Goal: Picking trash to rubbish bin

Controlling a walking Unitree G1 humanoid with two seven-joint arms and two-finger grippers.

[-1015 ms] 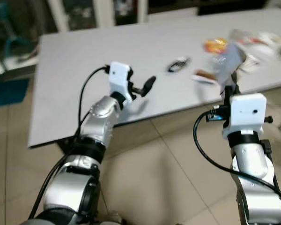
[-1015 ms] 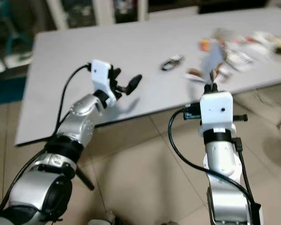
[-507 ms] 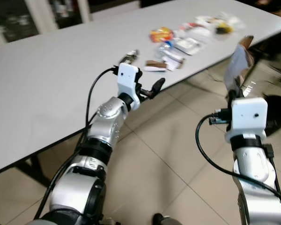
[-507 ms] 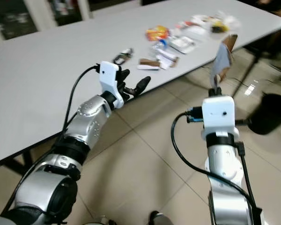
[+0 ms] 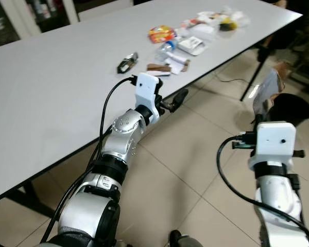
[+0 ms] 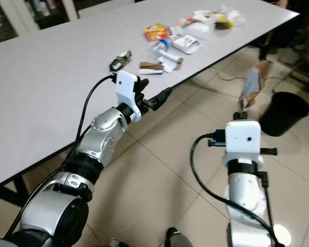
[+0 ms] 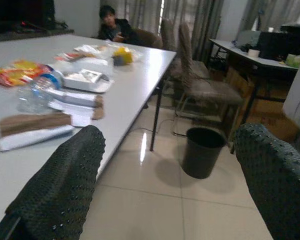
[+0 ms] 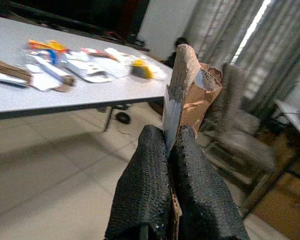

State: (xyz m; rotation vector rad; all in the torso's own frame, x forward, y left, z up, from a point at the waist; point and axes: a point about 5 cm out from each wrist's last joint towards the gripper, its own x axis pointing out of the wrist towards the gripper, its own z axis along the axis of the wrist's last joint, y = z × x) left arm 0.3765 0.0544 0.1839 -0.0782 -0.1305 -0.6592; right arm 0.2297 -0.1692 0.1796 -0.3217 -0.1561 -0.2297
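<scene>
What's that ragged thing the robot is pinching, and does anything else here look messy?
The right gripper is shut on a torn brown wrapper with ragged edges, held above the floor near the black bin. On the grey table, more litter lies scattered near the edge facing the robot. The left gripper is open.

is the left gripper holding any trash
No, the left gripper is open with nothing between its fingers, while the right gripper pinches a torn wrapper.
</scene>
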